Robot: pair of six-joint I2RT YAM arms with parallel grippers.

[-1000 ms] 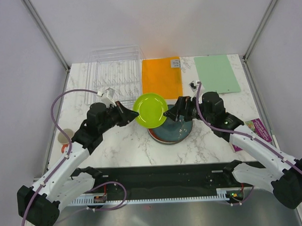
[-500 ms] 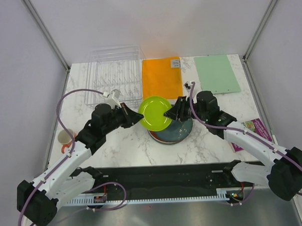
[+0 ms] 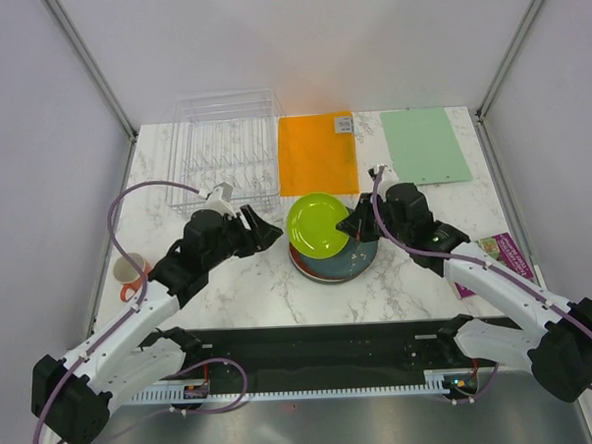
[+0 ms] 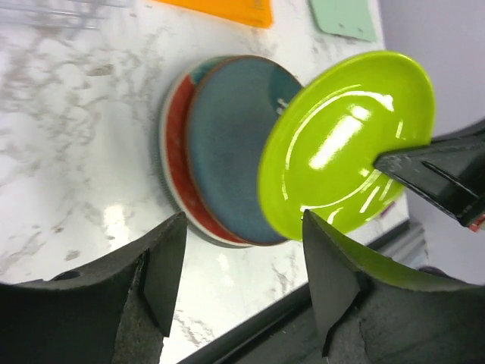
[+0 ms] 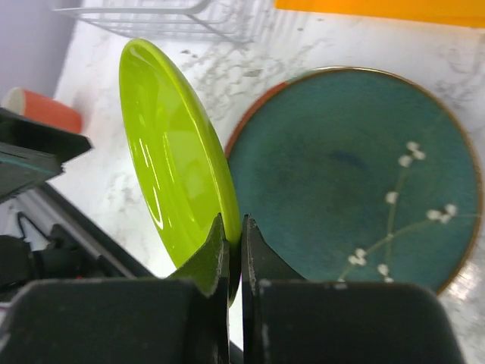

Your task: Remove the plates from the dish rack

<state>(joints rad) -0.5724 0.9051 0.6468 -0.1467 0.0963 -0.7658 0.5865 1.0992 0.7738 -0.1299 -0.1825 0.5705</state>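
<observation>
The lime-green plate [image 3: 318, 226] hangs tilted on edge over a stack of plates [image 3: 343, 267], and my right gripper [image 3: 354, 224] is shut on its right rim. In the right wrist view the gripper [image 5: 233, 224] pinches the lime rim [image 5: 170, 152] above the dark teal plate [image 5: 356, 174]. My left gripper [image 3: 268, 229] is open, just left of the lime plate and apart from it. From the left wrist, its gripper [image 4: 242, 227] frames the lime plate [image 4: 348, 144], the teal plate [image 4: 227, 144] and a red plate's edge [image 4: 176, 152]. The clear dish rack [image 3: 224, 151] stands at the back left with no plates showing in it.
An orange mat [image 3: 317, 152] and a pale green mat [image 3: 425, 146] lie at the back. An orange-and-cream cup [image 3: 131, 271] sits at the left edge beside my left arm. A printed packet [image 3: 504, 257] lies at the right edge.
My left gripper has opened and let go of the lime plate. My right gripper has shut on the plate's rim, and the plate has shifted right over the stack.
</observation>
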